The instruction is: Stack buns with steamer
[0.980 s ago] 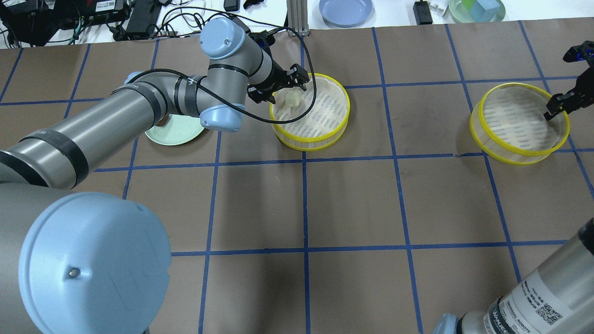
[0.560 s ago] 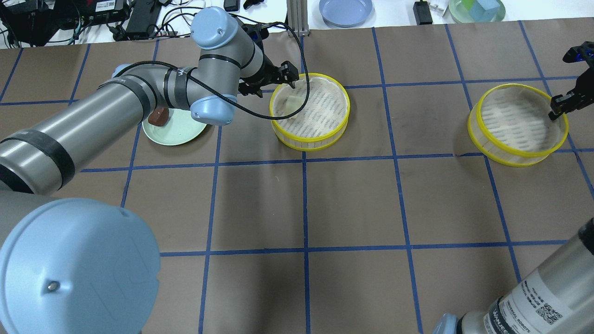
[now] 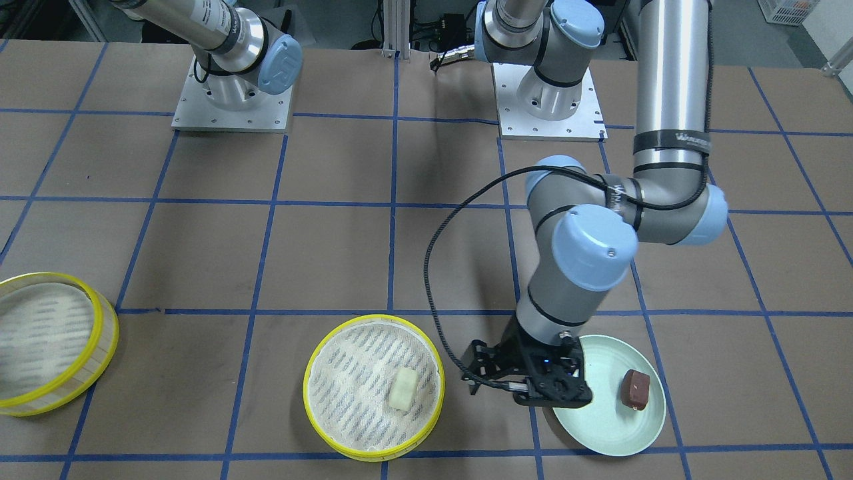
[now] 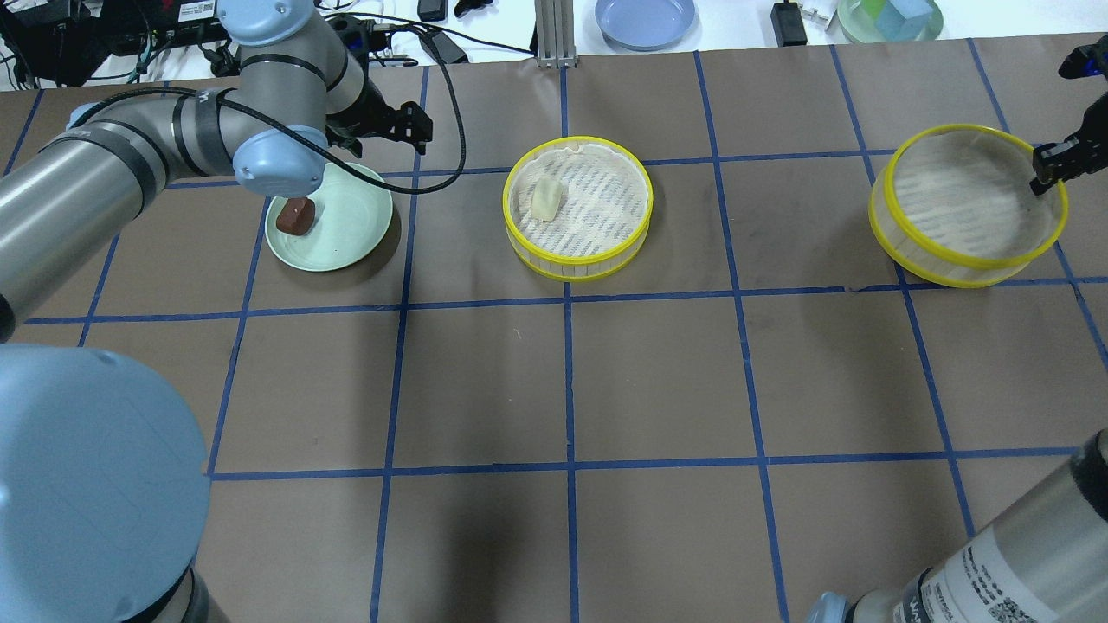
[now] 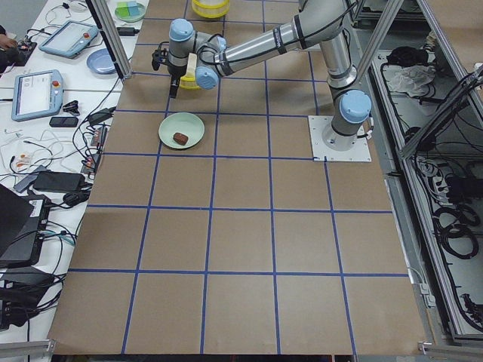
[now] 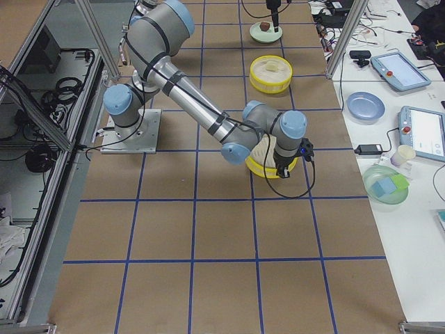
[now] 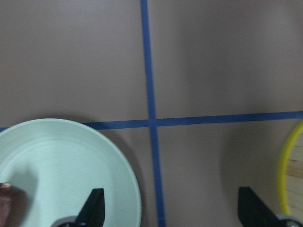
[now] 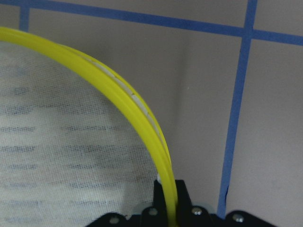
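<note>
The cream-white bun (image 4: 547, 197) lies in the middle yellow-rimmed steamer (image 4: 576, 266), also seen in the front view (image 3: 404, 389). The dark brown bun (image 4: 294, 215) lies on the pale green plate (image 4: 355, 234). My left gripper (image 4: 389, 130) is open and empty, hovering between the plate and this steamer; the left wrist view shows its gripper (image 7: 173, 213) spread wide over the plate's rim (image 7: 128, 165). My right gripper (image 4: 1043, 169) is shut on the rim (image 8: 94, 71) of a second, empty steamer (image 4: 952, 264), which is tilted at the far right.
A blue plate (image 4: 645, 19), a green bowl holding cubes (image 4: 890, 17) and cables lie beyond the table's far edge. The arm base plates (image 3: 230, 107) stand at the robot's side. Blue tape lines grid the brown table.
My left gripper backed away from the cream bun in the middle steamer and moved left to the green plate's edge. My right gripper raised and tilted the second steamer a little.
</note>
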You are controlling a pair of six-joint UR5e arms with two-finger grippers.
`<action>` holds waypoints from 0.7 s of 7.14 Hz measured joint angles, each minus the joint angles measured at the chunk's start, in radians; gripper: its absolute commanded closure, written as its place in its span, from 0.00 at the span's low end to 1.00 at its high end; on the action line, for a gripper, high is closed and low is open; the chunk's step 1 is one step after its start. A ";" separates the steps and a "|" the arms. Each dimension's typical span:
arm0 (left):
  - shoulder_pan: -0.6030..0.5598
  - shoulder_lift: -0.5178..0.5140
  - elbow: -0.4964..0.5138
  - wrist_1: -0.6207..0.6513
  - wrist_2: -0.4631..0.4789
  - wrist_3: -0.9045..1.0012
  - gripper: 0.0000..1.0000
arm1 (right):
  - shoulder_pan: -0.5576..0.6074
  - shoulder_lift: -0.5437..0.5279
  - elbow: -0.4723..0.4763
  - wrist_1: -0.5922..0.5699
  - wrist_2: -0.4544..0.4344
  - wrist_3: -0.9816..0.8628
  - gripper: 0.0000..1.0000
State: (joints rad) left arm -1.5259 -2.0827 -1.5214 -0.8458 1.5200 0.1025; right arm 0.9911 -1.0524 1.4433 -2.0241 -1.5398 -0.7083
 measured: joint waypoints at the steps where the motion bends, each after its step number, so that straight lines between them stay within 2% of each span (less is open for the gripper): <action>1: 0.043 -0.011 -0.008 0.000 0.029 0.086 0.00 | 0.058 -0.033 0.000 0.020 -0.015 0.071 1.00; 3: 0.122 -0.035 -0.019 0.007 0.053 0.238 0.00 | 0.198 -0.065 -0.001 0.035 -0.027 0.247 1.00; 5: 0.171 -0.049 -0.023 0.017 0.058 0.357 0.01 | 0.381 -0.076 -0.005 0.042 -0.033 0.503 1.00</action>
State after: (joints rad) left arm -1.3550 -2.1313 -1.5447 -0.8292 1.5777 0.4598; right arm 1.3719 -1.1285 1.4383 -1.9820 -1.5729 -0.2054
